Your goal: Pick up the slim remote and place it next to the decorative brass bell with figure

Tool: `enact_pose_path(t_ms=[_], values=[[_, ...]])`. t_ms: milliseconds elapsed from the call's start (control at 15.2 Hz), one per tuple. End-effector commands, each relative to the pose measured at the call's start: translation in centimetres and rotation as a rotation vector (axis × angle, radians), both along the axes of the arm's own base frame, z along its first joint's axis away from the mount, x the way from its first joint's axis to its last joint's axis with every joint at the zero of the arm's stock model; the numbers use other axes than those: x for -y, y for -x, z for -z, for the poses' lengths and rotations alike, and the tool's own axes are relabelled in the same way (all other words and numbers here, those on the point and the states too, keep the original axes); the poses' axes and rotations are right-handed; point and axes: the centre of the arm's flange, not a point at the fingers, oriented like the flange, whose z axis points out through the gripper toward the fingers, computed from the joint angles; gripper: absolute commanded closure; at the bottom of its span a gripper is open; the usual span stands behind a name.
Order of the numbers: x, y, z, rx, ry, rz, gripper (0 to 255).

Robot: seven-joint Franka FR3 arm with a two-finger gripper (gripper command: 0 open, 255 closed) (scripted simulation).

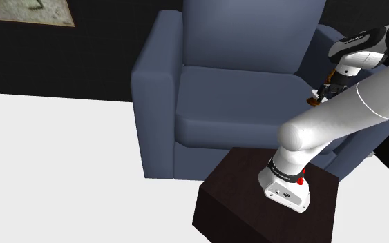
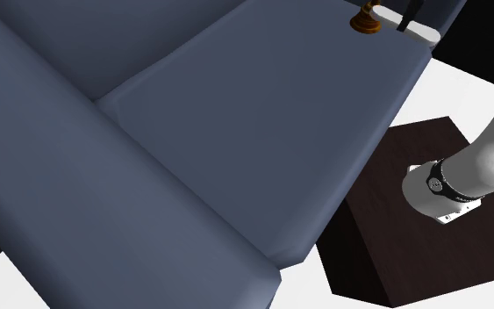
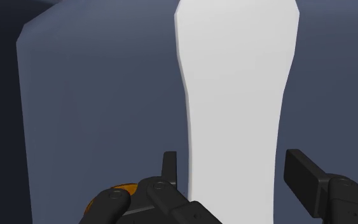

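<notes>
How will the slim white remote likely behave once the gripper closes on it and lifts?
The remote looks like a flat, one-piece slab, so it is probably stiff and unlikely to roll. Its smooth, plain surface may slip between the fingers of the open gripper. Being long and narrow, it could pivot if clasped far from its middle.

Shoulder view: from behind the stand (image 1: 255, 190), looking down across the chair (image 1: 206, 103) toward the far pincer (image 1: 322, 93). Second exterior view: close over that chair, sharing it and the stand. Wrist view: very near, facing the remote (image 3: 234, 95) below the pincer.
</notes>
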Motion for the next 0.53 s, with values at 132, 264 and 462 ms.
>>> enact_pose_path(t_ms=[132,264,462], values=[[-0.1,0.1,2.1,0.000,0.001,0.000,255],[-0.1,0.1,3.2,0.000,0.001,0.000,255],[-0.1,0.1,4.8,0.000,0.001,0.000,255]])
